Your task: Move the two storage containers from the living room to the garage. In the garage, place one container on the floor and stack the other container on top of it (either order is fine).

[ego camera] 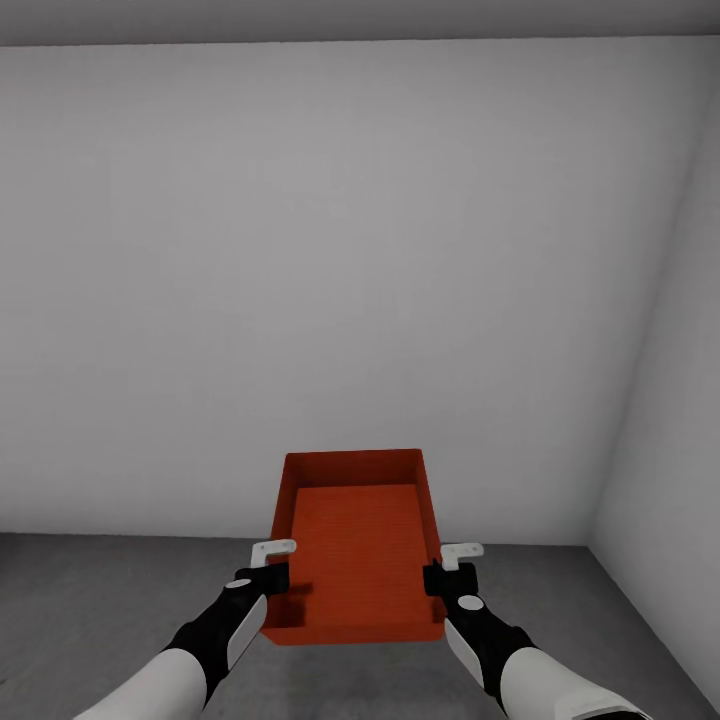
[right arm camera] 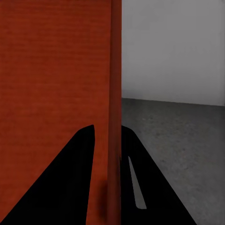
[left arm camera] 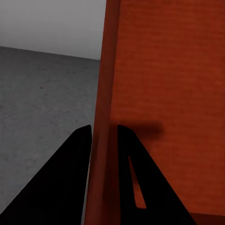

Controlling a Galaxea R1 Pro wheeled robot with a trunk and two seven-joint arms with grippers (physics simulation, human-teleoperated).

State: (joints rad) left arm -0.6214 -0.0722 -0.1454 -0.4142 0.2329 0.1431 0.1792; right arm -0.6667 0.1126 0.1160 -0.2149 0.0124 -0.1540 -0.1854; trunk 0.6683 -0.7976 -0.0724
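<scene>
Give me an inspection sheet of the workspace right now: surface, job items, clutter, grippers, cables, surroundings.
Surface: dark grey concrete floor, bare where visible.
Job's things: one orange-red storage container, open top up, empty, carried between both arms.
Clutter: nothing seen.
Grippers: left gripper clamps the container's left wall, one finger inside, one outside; right gripper clamps the right wall likewise.
Cables: nothing seen.
Surroundings: plain pale grey walls, grey ceiling, a room corner at the right.

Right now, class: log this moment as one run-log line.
place: garage | left tool: shut on bin wall | right tool: shut on opposite wall | bin: above floor
</scene>
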